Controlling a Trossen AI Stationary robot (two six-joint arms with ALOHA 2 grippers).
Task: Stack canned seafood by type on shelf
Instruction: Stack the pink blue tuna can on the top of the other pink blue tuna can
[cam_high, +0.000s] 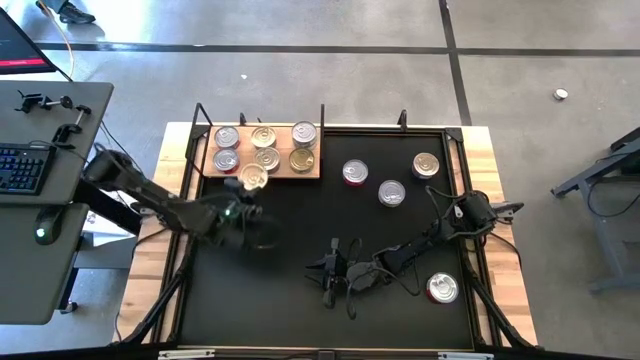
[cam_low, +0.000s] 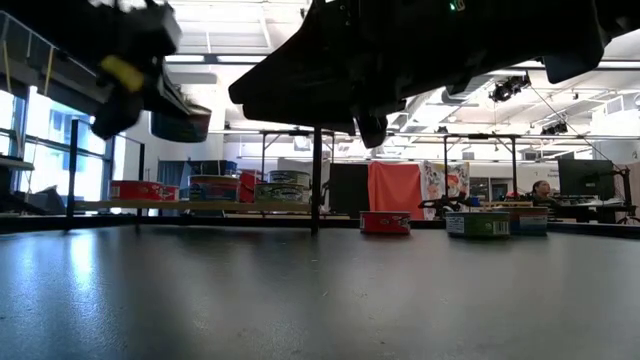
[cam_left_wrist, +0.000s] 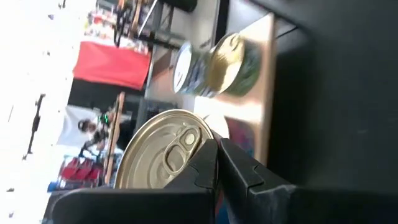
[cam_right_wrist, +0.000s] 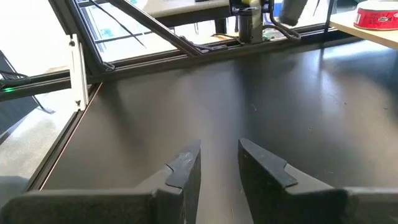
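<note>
- The shelf (cam_high: 262, 170) lies at the mat's (cam_high: 300, 300) eleven o'clock corner, six cans (cam_high: 265, 147) on it in two rows.
- A seventh can (cam_high: 253, 178) sits at the shelf's six o'clock edge, the left gripper (cam_high: 248, 205) just below.
- Three loose cans (cam_high: 391, 193) lie around two o'clock.
- One can (cam_high: 442, 288) lies at four o'clock.
- The right gripper (cam_high: 330, 272) is near six o'clock.

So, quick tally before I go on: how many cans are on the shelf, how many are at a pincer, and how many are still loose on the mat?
Cans on the shelf: 6
Can at the tip of the left pincer, beside the shelf: 1
Cans loose on the black mat: 4
Total: 11 cans
</note>
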